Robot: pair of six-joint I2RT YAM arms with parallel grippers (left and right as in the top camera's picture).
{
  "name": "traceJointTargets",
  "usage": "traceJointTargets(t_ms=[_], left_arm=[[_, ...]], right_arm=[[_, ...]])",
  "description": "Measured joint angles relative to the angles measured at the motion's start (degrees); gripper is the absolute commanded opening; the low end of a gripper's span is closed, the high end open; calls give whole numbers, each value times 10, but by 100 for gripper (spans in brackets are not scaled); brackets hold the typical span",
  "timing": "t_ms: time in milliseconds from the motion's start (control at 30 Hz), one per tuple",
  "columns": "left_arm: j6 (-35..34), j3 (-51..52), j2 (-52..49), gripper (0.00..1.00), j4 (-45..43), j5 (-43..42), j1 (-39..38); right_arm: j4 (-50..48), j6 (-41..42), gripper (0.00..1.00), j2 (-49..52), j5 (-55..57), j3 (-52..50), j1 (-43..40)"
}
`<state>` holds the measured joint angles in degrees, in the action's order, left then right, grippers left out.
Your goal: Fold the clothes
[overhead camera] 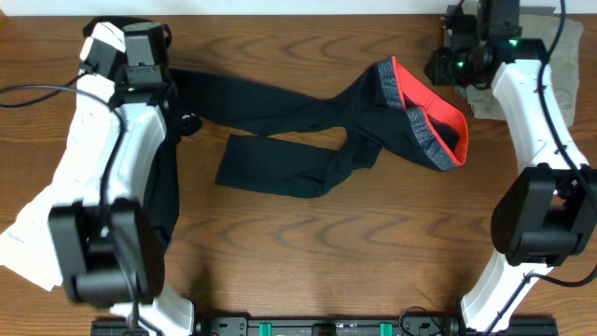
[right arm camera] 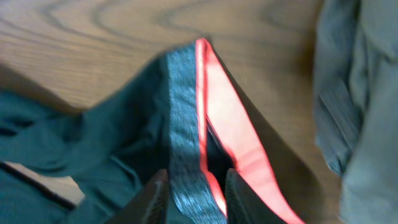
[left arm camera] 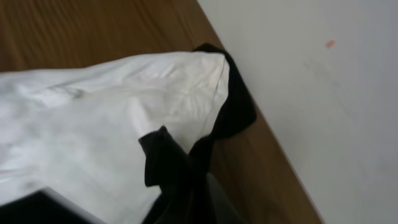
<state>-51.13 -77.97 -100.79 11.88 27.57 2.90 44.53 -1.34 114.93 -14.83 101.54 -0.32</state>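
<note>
Left gripper point(overhead camera: 140, 58) is clenched, apparently pinching a leg end of the leggings point(overhead camera: 289, 131), which sprawl twisted across the table point(overhead camera: 308, 252). Right gripper point(right arm camera: 196, 196) hovers open, short of the waistband point(right arm camera: 183, 124). The step looks like straightening. Next, bring the right gripper to the waistband and grip it.

Wooden table point(overhead camera: 326, 252) carries leggings point(overhead camera: 280, 173), white piece point(overhead camera: 23, 247), khaki piece point(overhead camera: 536, 26).

No readable text or labels
</note>
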Motion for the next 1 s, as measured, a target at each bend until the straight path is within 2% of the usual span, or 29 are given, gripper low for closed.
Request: traceJointTargets(t_ms=[200, 367, 533, 1000], left_arm=[[35, -8, 73, 6, 119, -8, -3], [43, -9, 77, 6, 173, -28, -3], [47, -9, 77, 6, 196, -39, -3], [47, -9, 77, 6, 211, -48, -3]], right_arm=[[-99, -5, 49, 18, 44, 0, 70], [-198, 9, 48, 77, 95, 0, 107], [-256, 13, 47, 132, 157, 0, 110], [-285, 13, 46, 215, 204, 0, 86]])
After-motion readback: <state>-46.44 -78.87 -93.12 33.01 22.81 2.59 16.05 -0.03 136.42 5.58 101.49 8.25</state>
